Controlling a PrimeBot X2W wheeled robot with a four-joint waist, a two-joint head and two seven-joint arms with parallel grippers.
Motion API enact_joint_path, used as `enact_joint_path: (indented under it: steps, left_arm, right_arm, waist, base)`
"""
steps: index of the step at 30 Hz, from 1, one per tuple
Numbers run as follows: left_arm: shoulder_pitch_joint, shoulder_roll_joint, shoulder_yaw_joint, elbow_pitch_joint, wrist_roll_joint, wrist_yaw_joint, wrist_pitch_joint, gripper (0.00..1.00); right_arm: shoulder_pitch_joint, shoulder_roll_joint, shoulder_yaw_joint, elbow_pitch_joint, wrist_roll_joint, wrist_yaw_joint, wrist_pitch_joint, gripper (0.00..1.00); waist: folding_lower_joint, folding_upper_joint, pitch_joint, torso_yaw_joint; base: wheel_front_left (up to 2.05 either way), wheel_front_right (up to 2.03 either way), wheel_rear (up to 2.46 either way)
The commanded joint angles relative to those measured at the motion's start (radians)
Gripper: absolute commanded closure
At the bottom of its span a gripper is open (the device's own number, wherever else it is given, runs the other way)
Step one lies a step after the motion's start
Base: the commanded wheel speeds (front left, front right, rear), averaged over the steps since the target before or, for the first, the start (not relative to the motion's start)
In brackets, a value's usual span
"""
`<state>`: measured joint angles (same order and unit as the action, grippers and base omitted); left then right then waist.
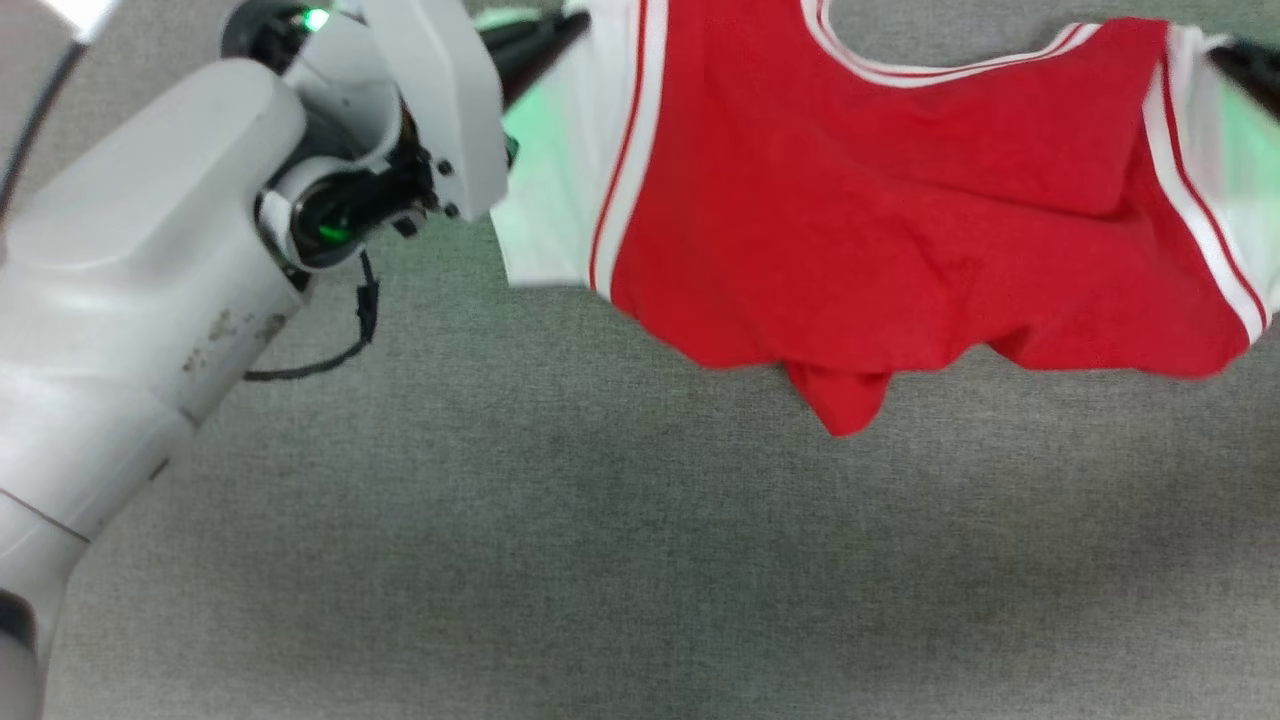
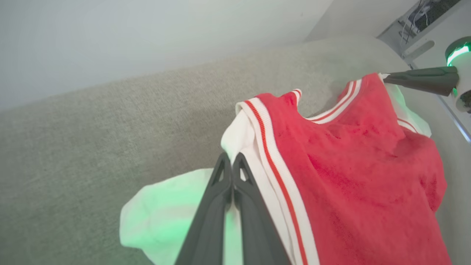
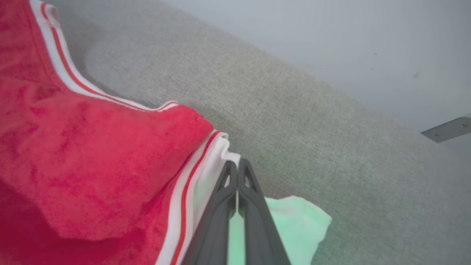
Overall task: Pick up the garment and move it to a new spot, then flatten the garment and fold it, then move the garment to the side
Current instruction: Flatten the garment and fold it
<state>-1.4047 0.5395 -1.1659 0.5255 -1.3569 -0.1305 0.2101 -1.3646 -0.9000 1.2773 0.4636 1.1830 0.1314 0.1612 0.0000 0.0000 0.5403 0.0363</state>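
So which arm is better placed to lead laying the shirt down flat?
Left, narrowly. The left gripper and right gripper each clamp a shoulder of the garment, held up over the grey cushion. The cloth hangs smooth on the left side; near the right the red panel is folded over.

Soft even light, green glow on the garment (image 1: 850,200), motion-blurred edges, faint shadows.

Grey upholstered surface (image 1: 640,560)
Coarse, even weave, flat and broad; a soft dark shadow crosses its lower part in the head view.
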Motion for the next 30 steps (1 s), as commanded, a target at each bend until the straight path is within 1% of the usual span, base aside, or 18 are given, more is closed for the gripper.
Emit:
enact_joint_path:
  steps: [1,4,7,10,13,14,17,18,21,23,26,28,30]
  left_arm:
    - [0.010,0.001,0.008,0.008,-0.005,0.000,-0.032,1.00]
    - [-0.022,-0.004,0.022,0.051,0.017,0.000,-0.119,1.00]
    - [-0.067,-0.034,0.050,0.105,0.024,0.000,-0.204,1.00]
    - [-0.140,-0.064,0.088,0.201,0.043,0.001,-0.297,1.00]
    - [-0.230,-0.116,0.138,0.293,0.044,0.008,-0.383,1.00]
    - [-0.230,-0.116,0.138,0.293,0.044,0.008,-0.383,1.00]
    - [-0.336,-0.144,0.198,0.378,0.037,0.023,-0.434,1.00]
    - [-0.375,-0.150,0.210,0.400,0.047,0.033,-0.445,1.00]
    - [-0.496,-0.177,0.271,0.448,0.042,0.043,-0.466,1.00]
    - [-0.553,-0.190,0.305,0.471,0.045,0.035,-0.472,1.00]
    - [-0.618,-0.204,0.350,0.490,0.050,0.023,-0.475,1.00]
    - [-0.622,-0.210,0.364,0.502,0.074,0.014,-0.474,1.00]
    - [-0.593,-0.214,0.381,0.509,0.078,0.007,-0.474,1.00]
  right_arm:
    - [-0.027,-0.006,-0.008,0.003,0.012,-0.002,-0.025,1.00]
    - [-0.062,-0.007,-0.029,0.036,0.023,-0.002,-0.081,1.00]
    - [-0.122,0.024,-0.082,0.102,0.038,-0.002,-0.160,1.00]
    - [-0.184,0.089,-0.167,0.186,0.097,-0.002,-0.250,1.00]
    - [-0.272,0.146,-0.218,0.272,0.096,-0.002,-0.324,1.00]
    - [-0.272,0.146,-0.218,0.272,0.096,-0.002,-0.324,1.00]
    - [-0.362,0.204,-0.253,0.345,0.093,-0.002,-0.358,1.00]
    - [-0.397,0.217,-0.259,0.373,0.082,-0.002,-0.367,1.00]
    - [-0.509,0.262,-0.292,0.457,0.056,-0.002,-0.397,1.00]
    - [-0.569,0.291,-0.317,0.505,0.042,-0.002,-0.411,1.00]
    - [-0.641,0.316,-0.338,0.559,0.003,-0.002,-0.424,1.00]
    - [-0.653,0.334,-0.348,0.578,-0.008,-0.002,-0.426,1.00]
    - [-0.643,0.338,-0.344,0.578,-0.033,-0.002,-0.426,1.00]
  waist:
    - [0.0000,0.0000,-0.002,-0.003]
    - [0.0000,0.0000,0.007,-0.004]
    - [0.0000,0.0000,0.021,-0.003]
    - [0.0000,0.0000,0.032,-0.003]
    - [0.0000,0.0000,0.038,-0.007]
    - [0.0000,0.0000,0.038,-0.007]
    - [0.0000,0.0000,0.037,-0.015]
    - [0.0000,0.0000,0.038,-0.019]
    - [0.0000,0.0000,0.043,-0.027]
    - [0.0000,0.0000,0.046,-0.029]
    - [0.0000,0.0000,0.042,-0.028]
    - [0.0000,0.0000,0.035,-0.023]
    - [0.0000,0.0000,0.030,-0.018]
  base:
    - [0.00,0.00,0.00]
    - [0.00,0.00,0.00]
    - [0.00,0.00,0.00]
    - [0.00,0.00,0.00]
    - [0.00,0.00,0.00]
    - [0.00,0.00,0.00]
    - [0.00,0.00,0.00]
    - [0.00,0.00,0.00]
    - [0.00,0.00,0.00]
    - [0.00,0.00,0.00]
    - [0.00,0.00,0.00]
    - [0.00,0.00,0.00]
    - [0.00,0.00,0.00]
